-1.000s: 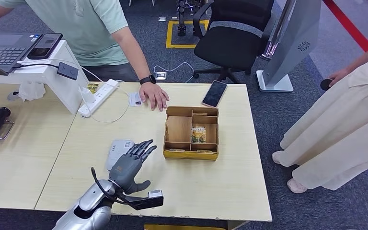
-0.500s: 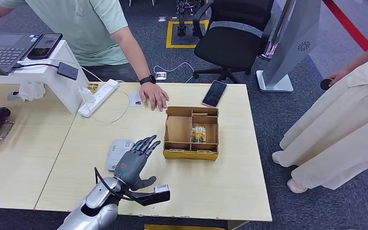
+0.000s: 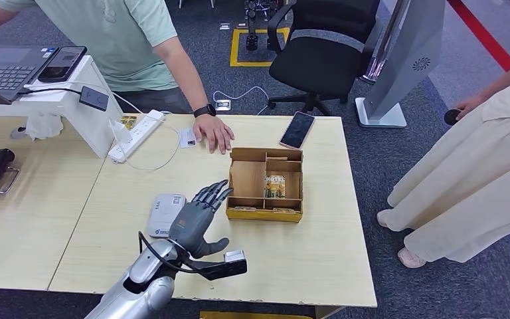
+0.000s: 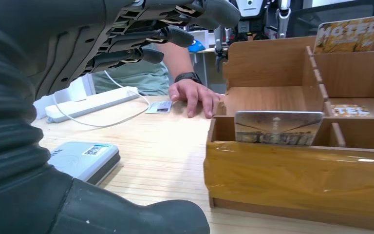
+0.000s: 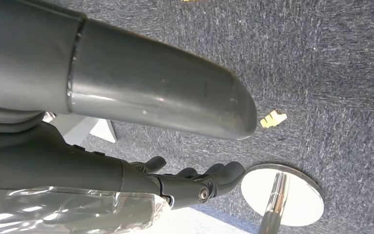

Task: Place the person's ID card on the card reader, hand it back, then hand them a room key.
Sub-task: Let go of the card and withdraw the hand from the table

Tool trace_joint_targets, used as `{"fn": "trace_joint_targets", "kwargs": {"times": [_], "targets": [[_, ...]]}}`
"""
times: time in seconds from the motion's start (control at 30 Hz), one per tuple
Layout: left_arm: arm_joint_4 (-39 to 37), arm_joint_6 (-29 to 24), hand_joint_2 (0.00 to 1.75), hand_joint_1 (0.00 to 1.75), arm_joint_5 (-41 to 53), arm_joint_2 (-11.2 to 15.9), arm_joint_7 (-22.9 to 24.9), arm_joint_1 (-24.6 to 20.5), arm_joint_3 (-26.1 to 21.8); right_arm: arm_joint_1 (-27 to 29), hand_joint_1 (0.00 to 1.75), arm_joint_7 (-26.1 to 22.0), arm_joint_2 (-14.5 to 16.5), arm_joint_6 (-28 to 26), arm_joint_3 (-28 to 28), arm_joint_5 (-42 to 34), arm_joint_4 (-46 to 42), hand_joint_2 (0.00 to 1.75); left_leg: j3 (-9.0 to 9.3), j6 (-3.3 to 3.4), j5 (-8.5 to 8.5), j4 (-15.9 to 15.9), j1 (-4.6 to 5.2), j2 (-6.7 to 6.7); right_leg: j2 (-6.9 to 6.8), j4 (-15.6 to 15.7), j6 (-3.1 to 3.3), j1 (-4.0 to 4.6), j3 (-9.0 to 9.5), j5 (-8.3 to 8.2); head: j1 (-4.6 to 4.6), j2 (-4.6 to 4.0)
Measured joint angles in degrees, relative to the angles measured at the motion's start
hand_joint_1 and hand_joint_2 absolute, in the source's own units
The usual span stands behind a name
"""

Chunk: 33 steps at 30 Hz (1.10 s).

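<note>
Left hand (image 3: 196,219), fingers spread and empty, has advanced from above the card reader (image 3: 164,214) toward the wooden box (image 3: 265,214). ID card (image 3: 187,137) lies near the bench's far edge beside the person's hand (image 3: 214,132). Right hand (image 5: 175,183) hangs empty, fingers loosely apart.

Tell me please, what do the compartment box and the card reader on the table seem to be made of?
The brown compartment box looks like thin plywood or fibreboard: matt faces, slotted dividers. Its front wall appears wrapped in glossy amber-yellow tape, which wrinkles and reflects light. The flat grey card reader seems moulded plastic, with rounded edges and a smooth satin surface; this is judged from its look alone.
</note>
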<state>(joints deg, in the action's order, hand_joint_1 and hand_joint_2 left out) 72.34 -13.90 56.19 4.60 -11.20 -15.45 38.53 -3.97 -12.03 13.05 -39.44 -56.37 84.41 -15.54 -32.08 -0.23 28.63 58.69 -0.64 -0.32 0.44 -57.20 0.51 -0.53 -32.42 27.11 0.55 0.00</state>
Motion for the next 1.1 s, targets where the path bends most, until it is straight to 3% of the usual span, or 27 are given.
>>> {"fn": "trace_joint_targets", "kwargs": {"times": [0.4, 1.1], "targets": [[0.1, 0.1, 1.75, 0.00, -0.8, -0.9, -0.8, -0.1, 1.1, 0.0, 0.00, 0.3, 0.0, 0.0, 0.1, 0.1, 0.0, 0.00, 0.00, 0.00, 0.00, 0.0, 0.00, 0.00, 0.00, 0.0, 0.00, 0.00, 0.00, 0.00, 0.01, 0.00], [-6.8, -2.1, 1.75, 0.00, -2.0, -6.8, -2.0, -4.8, 3.4, -0.8, 0.00, 1.2, 0.0, 0.0, 1.7, 1.4, 0.2, 0.00, 0.00, 0.00, 0.00, 0.0, 0.00, 0.00, 0.00, 0.0, 0.00, 0.00, -0.01, 0.00, 0.00, 0.00]]}}
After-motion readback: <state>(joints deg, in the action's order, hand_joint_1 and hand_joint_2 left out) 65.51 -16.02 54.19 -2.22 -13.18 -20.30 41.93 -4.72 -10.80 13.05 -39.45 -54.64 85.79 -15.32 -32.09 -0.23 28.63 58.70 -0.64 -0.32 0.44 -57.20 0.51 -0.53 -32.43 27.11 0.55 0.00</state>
